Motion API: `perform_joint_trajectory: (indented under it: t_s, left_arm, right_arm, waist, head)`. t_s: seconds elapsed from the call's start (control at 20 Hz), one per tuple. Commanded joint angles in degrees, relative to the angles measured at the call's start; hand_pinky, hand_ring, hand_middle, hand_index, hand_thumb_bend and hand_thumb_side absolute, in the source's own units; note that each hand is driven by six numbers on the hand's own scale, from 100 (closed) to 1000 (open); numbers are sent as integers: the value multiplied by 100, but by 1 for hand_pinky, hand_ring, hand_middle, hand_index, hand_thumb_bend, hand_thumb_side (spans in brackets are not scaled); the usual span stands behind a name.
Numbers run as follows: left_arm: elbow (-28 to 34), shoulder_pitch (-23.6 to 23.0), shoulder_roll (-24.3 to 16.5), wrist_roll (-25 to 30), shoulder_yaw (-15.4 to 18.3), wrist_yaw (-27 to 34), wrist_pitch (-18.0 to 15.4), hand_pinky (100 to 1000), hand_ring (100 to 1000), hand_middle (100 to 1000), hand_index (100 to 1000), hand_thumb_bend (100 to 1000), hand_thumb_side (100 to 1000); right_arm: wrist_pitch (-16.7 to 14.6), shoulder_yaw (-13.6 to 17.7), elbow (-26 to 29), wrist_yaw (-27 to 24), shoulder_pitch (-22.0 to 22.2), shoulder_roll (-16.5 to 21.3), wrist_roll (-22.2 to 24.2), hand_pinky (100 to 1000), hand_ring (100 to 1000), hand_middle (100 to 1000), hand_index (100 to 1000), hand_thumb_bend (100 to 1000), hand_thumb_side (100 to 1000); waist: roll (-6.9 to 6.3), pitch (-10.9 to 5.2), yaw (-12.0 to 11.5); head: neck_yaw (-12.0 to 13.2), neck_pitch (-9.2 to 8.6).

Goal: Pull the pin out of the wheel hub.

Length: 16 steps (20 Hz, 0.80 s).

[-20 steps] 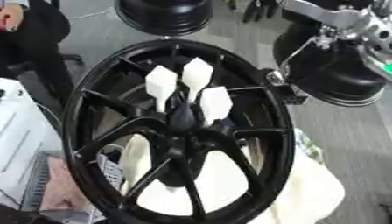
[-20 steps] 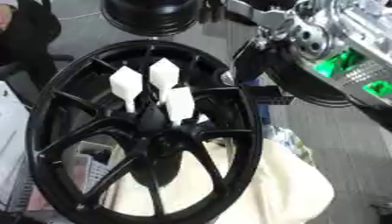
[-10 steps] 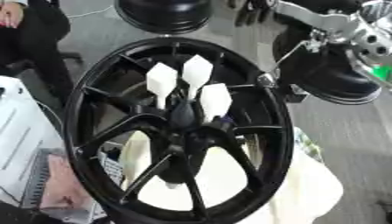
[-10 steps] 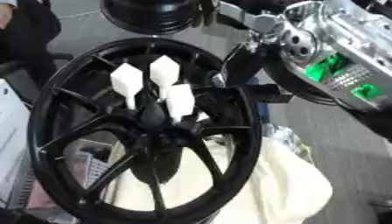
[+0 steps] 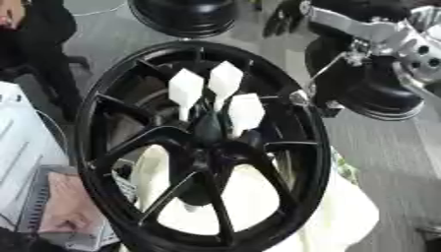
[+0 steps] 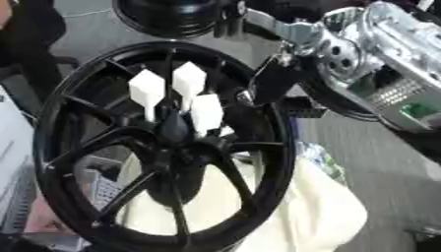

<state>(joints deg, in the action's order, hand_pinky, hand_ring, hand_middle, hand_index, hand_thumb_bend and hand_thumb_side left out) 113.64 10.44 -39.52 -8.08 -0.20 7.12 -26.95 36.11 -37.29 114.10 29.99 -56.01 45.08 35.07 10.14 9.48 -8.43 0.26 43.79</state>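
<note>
Three white pins [image 5: 209, 93] are seated in the wheel hub [image 5: 209, 135], well below-left of the right hand [image 6: 258, 81]. Whether its fingers are spread or closed cannot be told. One pin head should be pinched and drawn straight along its axis.

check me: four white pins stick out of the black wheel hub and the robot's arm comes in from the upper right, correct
Not four: the left eye view shows three white pins standing in the black wheel hub. The rest holds: the robot's arm comes in from the upper right.

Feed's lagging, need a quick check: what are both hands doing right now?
Left hand: not in view.
Right hand: at the wheel's upper right rim; fingers cannot be told.
</note>
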Motion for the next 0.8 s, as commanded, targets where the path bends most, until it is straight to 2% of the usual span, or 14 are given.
perform_joint_trajectory:
  t_s: [0.05,0.35,0.5,0.8]
  left_arm:
    - [96,-2,-222,-36,7,-85,-20,814,779,642,841,100,565]
    - [96,-41,-265,-68,-2,-158,-46,814,779,646,842,100,559]
    - [96,-58,-273,-86,3,-183,-55,814,780,646,842,100,560]
    - [96,-54,-268,-88,-6,-215,-51,814,781,647,842,100,563]
  right_arm:
    - [1586,62,21,-86,-122,53,1602,916,770,721,783,544,125]
    - [1586,54,-147,-176,-74,-123,1450,901,761,712,776,518,100]
    - [1586,25,-311,-145,-26,-326,1274,896,756,708,773,492,100]
    - [1586,-53,-573,-210,30,-535,999,888,753,707,771,488,100]
  waist:
    - [-49,-94,30]
    - [-53,-99,37]
    - [-57,-98,37]
    - [-58,-81,20]
  head:
    - [66,-19]
    - [80,-10]
    - [59,14]
    - [20,18]
